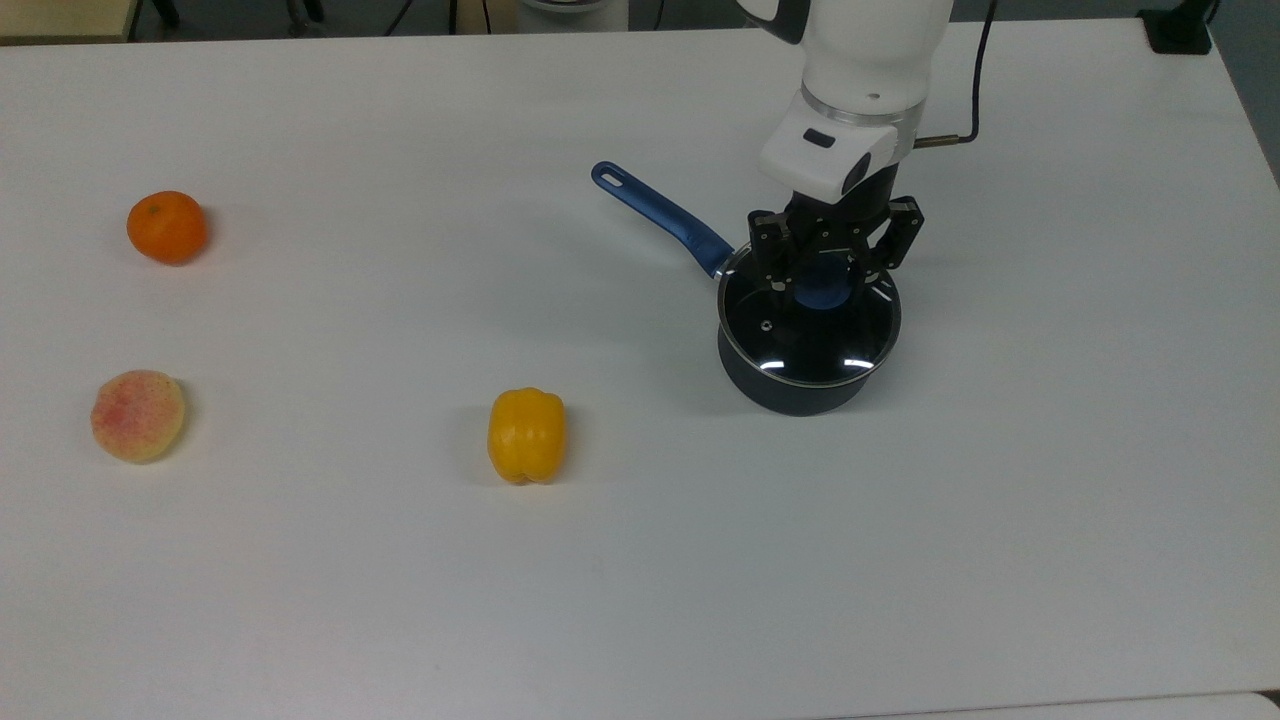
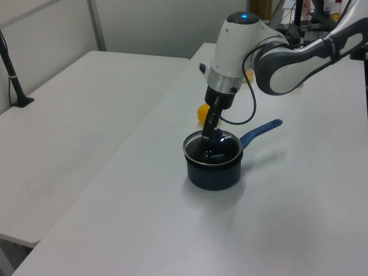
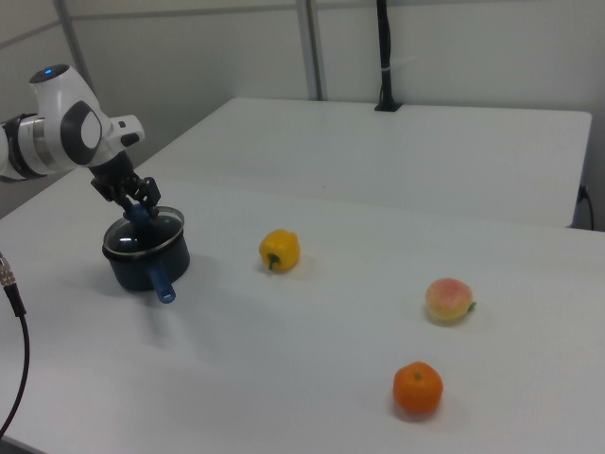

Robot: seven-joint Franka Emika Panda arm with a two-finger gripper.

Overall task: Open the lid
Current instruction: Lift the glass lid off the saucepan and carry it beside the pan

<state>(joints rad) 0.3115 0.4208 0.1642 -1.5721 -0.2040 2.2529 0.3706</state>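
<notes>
lab, white tables, partition walls, robot arm

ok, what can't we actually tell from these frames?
- Contents of the saucepan: the lid shows dark with glare in the top view.
- Exact contact points of the gripper on the knob: linkage covers the knob's sides in the top view, too small in the left view.
- Lid rim's far edge: behind the gripper, top view.
- Arm base: cut off by the top view's upper edge.

Lid held just above saucepan, pepper to the top view's left, on table.
</notes>
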